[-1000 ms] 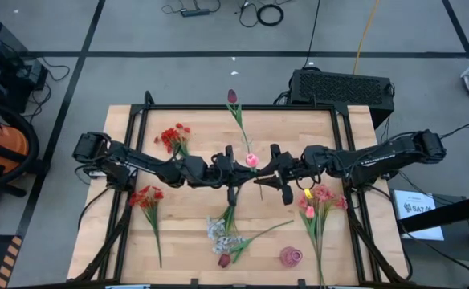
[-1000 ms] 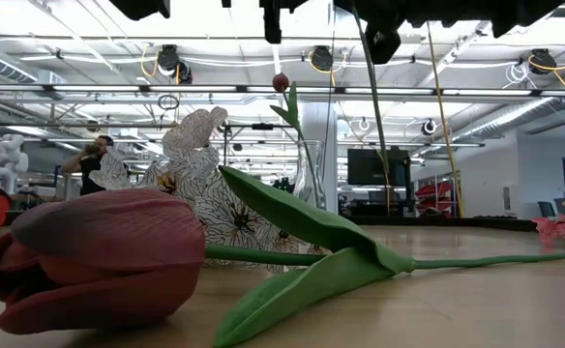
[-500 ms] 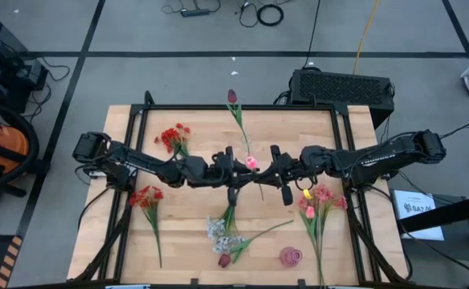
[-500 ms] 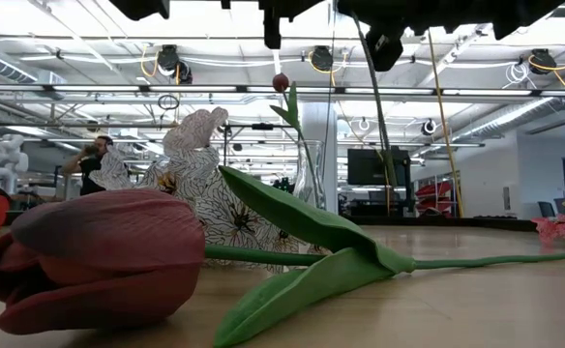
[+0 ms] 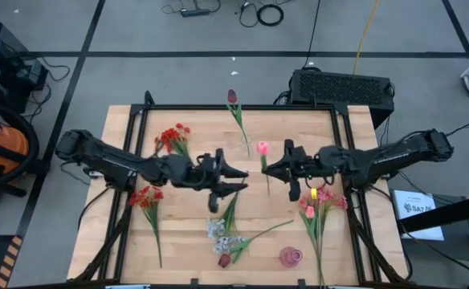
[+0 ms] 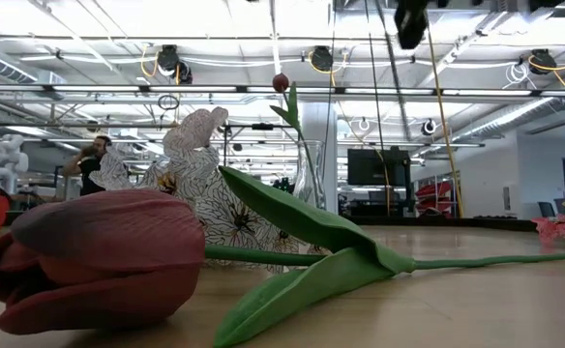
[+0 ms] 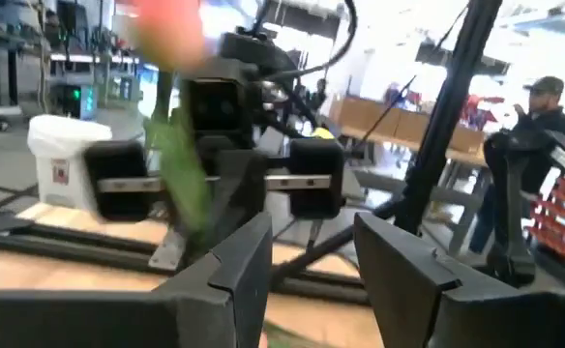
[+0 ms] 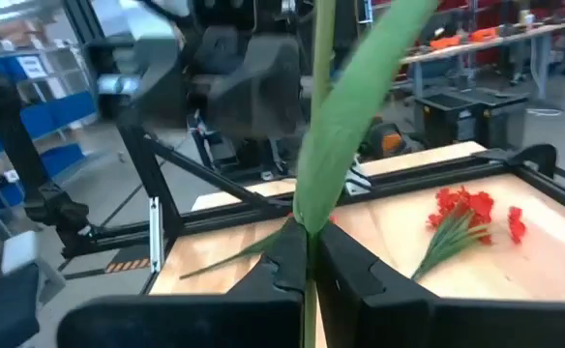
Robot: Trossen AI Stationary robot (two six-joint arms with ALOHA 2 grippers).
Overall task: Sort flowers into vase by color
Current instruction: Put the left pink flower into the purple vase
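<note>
Your right tool [image 5: 268, 169] is clamped on the green stem of a pink tulip [image 5: 262, 148], holding it above the middle of the wooden counter [image 5: 194, 217]; in the right wrist view the two fingers [image 8: 345, 266] pinch the stem [image 8: 313, 135] just below where a long leaf springs off. Your left tool [image 5: 236, 178] hangs just beside it over the counter's centre with its fingers [image 7: 239, 266] apart and nothing between them. Around you the other flowers lie flat on the counter: a bright red cluster [image 5: 173, 136] near the far left, a second red sprig [image 5: 144, 197] at the left edge, a pink bunch [image 5: 321, 197] by the right edge under your right arm, and a pale white-grey spray [image 5: 221, 236] with a dark maroon tulip bud [image 5: 224, 260] at the near edge. Another maroon tulip [image 5: 232, 96] stands in a clear glass vase [image 6: 312, 174] at the far middle of the counter. A small pink blossom [image 5: 291, 256] lies alone near the front right.
</note>
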